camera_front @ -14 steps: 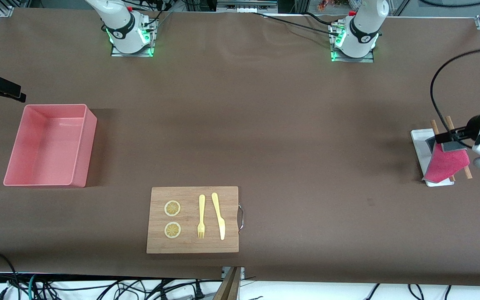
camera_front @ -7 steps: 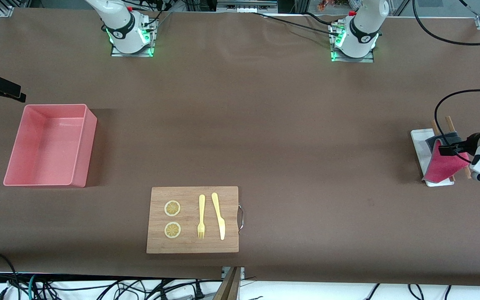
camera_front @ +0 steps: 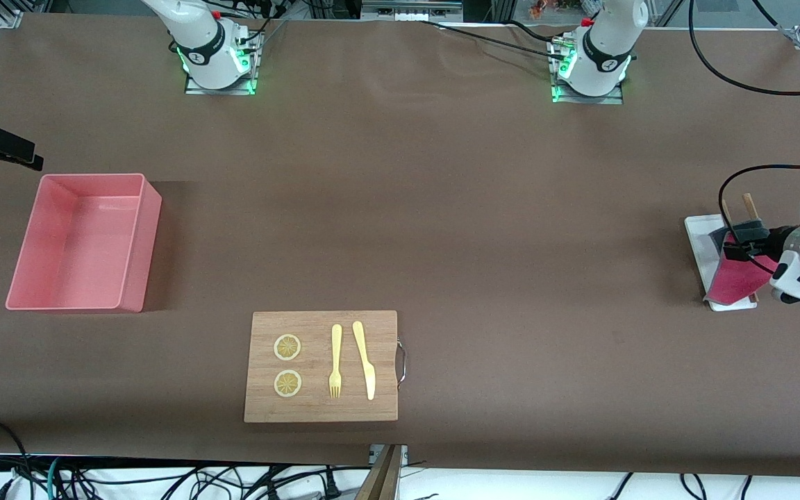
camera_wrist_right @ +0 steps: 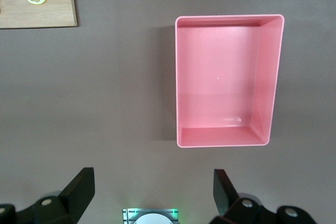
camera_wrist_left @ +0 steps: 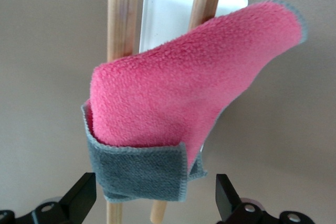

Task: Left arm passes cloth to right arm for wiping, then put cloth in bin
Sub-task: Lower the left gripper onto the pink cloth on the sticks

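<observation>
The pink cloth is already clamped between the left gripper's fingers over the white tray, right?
Not clamped. The left wrist view shows the left gripper open, its fingers either side of the cloth, which is draped on two wooden sticks over the white tray.

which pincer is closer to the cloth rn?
Left. The left pincer is open right at the cloth draped on the wooden sticks over the white tray. The right pincer is open above the table beside the bin.

The brown tabletop [camera_front: 442, 208] carries the bin [camera_front: 80, 243] at 9 o'clock, a wooden board [camera_front: 321, 366] at 6, and a white tray [camera_front: 697, 239] at 3.
</observation>
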